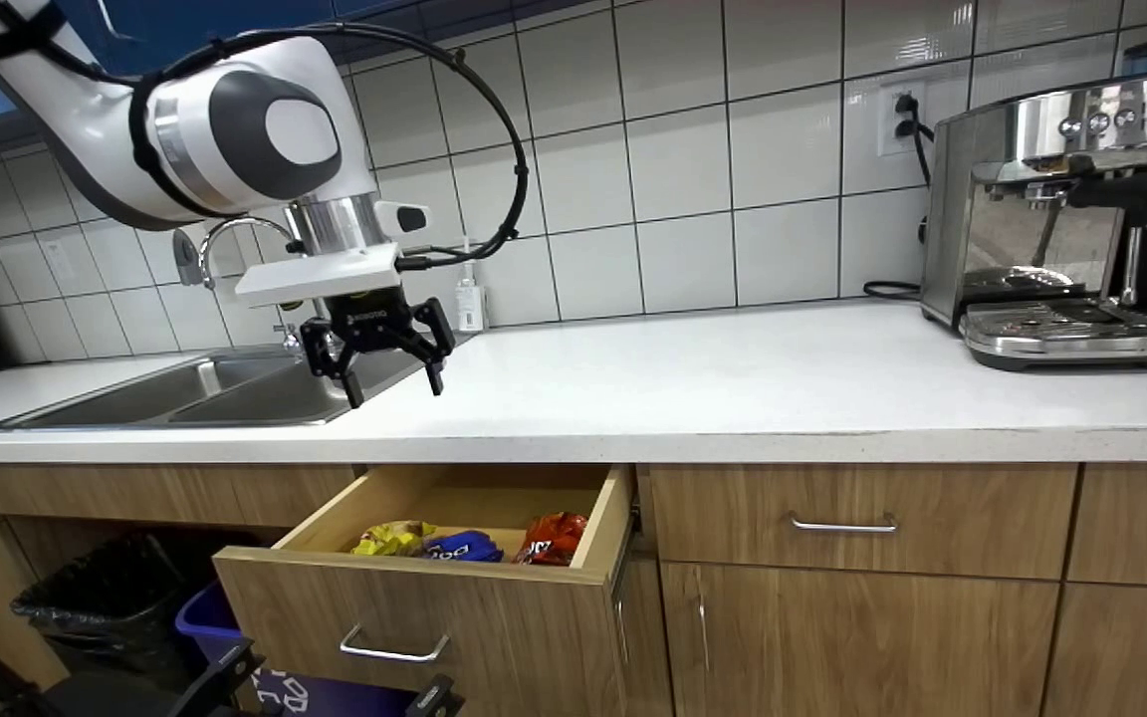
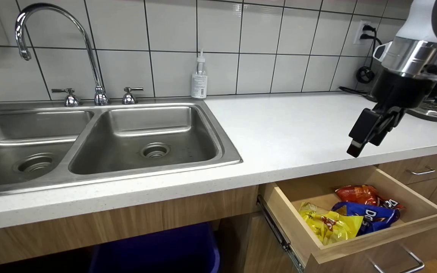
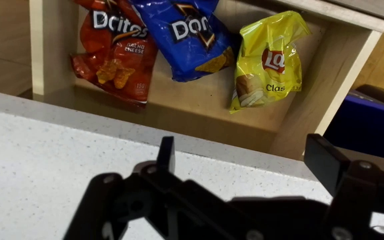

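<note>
One crumpled yellow chip bag (image 3: pixel 268 66), one glossy blue bag (image 3: pixel 195 43) and one glossy red bag (image 3: pixel 118 50) lie in one pale wooden drawer (image 3: pixel 185 95), and two black fingers (image 3: pixel 325 163) stand wide apart.

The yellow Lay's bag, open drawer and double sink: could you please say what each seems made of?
Yellow Lay's bag: glossy, probably plastic film, given its crinkles and highlights.
Open drawer: pale, smooth wood or plywood inside, by its faint grain; woodgrain front, possibly laminate.
Double sink: satin metal, likely stainless steel, by its soft reflections.
</note>
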Tool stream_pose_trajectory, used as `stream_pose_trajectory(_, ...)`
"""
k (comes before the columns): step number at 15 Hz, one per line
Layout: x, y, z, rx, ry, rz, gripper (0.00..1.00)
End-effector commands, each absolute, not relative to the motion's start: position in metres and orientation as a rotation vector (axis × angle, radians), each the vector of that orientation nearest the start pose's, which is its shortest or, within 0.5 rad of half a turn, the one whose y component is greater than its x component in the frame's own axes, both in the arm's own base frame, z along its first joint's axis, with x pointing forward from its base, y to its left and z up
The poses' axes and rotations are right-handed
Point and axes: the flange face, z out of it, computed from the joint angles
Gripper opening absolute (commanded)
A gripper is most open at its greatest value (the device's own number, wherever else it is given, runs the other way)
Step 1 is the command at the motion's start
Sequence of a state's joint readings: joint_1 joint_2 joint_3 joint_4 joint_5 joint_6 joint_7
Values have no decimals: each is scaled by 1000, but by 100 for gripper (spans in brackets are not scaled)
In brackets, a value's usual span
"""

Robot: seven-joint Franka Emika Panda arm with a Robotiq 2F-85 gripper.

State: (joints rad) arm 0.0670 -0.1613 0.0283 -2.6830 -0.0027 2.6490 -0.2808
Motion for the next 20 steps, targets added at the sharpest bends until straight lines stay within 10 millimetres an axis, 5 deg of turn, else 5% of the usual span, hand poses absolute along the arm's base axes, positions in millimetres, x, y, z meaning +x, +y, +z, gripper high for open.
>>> stream_pose_trajectory(1, 393, 32, 314, -3124, -440, -177, 100)
stream_pose_trajectory(3, 406, 37, 305, -3110, -502, -180, 100)
stream_pose_trajectory(18, 374, 29, 311, -3062, -422, -180, 100)
stream_pose_trajectory(20, 385, 28, 317, -3049, -405, -178, 100)
